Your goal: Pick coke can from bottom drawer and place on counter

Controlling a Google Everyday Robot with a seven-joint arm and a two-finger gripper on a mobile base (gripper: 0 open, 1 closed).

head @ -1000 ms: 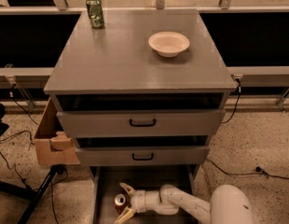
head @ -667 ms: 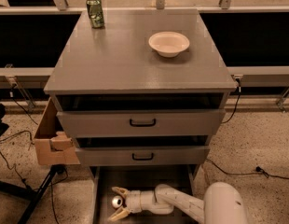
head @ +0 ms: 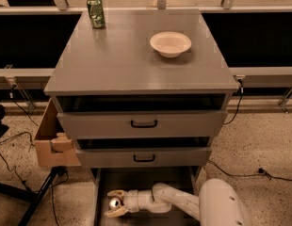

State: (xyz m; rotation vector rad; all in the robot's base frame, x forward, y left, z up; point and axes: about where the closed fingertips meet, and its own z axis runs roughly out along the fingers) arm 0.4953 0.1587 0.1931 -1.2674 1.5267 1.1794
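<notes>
The coke can (head: 114,204) lies in the open bottom drawer (head: 158,179) at its left side; only its silver top and a little red show. My gripper (head: 116,203) reaches in from the right, low in the drawer. Its fingers (head: 117,192) are spread on either side of the can, with the can between them. The arm runs right along the drawer floor to the white body at the lower right. The counter (head: 117,67) is the grey cabinet top above, well away from the gripper.
A green can (head: 95,12) stands at the counter's back left and a white bowl (head: 170,44) at its back right. Two shut drawers with black handles (head: 143,124) overhang the bottom drawer. A cardboard box (head: 52,145) and a stand leg (head: 37,201) sit left of the cabinet.
My gripper has moved left along the drawer floor to the can, and its fingers now sit on either side of it.
</notes>
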